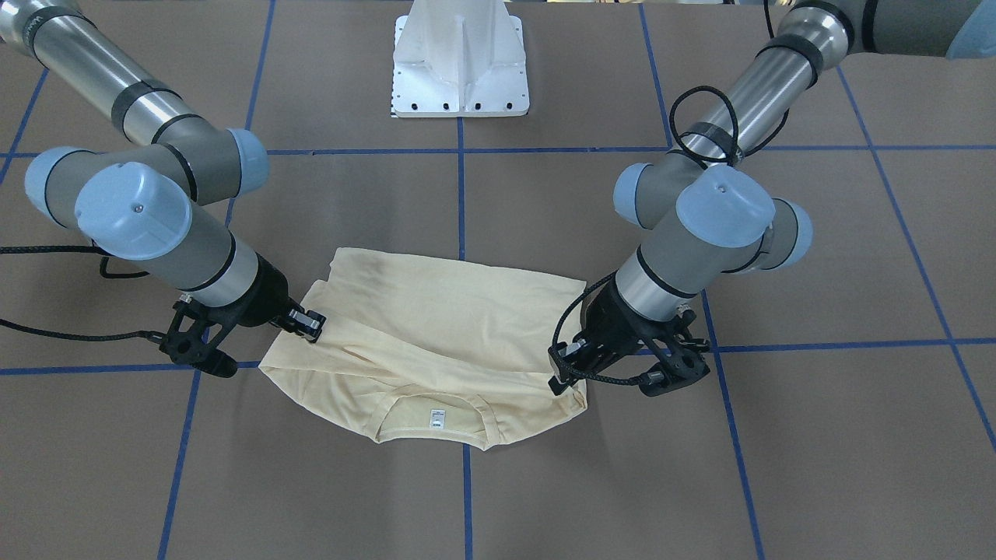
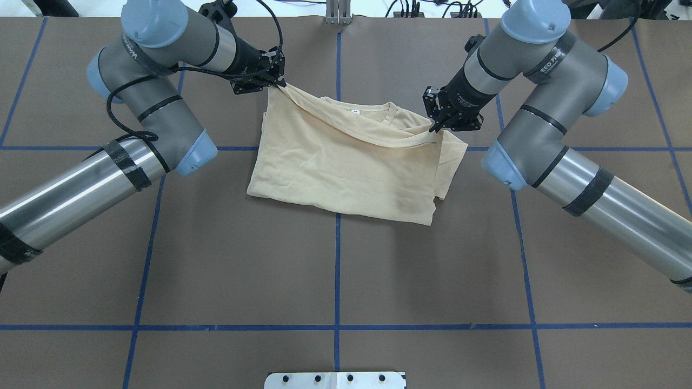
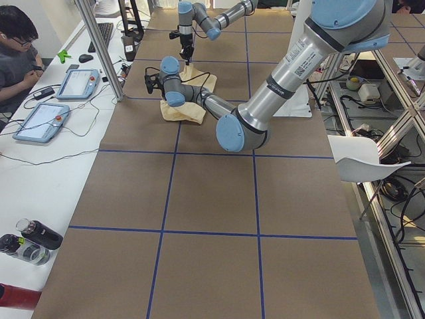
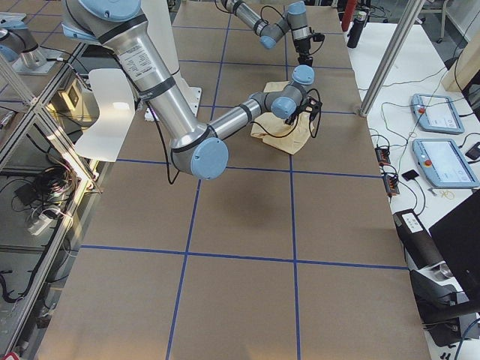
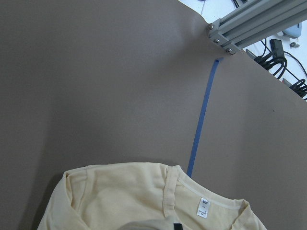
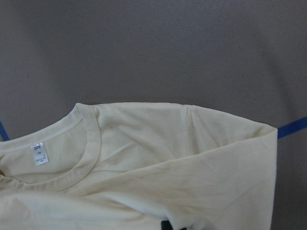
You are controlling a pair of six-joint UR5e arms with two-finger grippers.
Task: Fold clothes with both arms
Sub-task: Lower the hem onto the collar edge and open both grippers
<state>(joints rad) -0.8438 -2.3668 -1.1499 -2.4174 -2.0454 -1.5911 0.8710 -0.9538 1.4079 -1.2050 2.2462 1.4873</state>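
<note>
The pale cream-yellow shirt [image 2: 346, 167] lies folded on the brown table, its neck and small white tag [image 2: 355, 112] at the far edge from the robot. Its navy print is hidden. My left gripper [image 2: 274, 84] is shut on the shirt's far left corner. My right gripper [image 2: 436, 128] is shut on its far right edge. A fold edge hangs slack between them across the neck. In the front-facing view the shirt [image 1: 436, 327] has my left gripper [image 1: 564, 375] on its right and my right gripper [image 1: 311, 325] on its left. Both wrist views show the collar and tag [image 5: 204, 207] [image 6: 38, 155].
The white pedestal base [image 1: 461, 62] stands behind the shirt on the robot's side. Blue tape lines [image 2: 337, 270] grid the brown table. An aluminium frame post [image 5: 249, 24] stands at the far edge. An operator [image 3: 20, 60] sits by tablets beyond the table's long edge.
</note>
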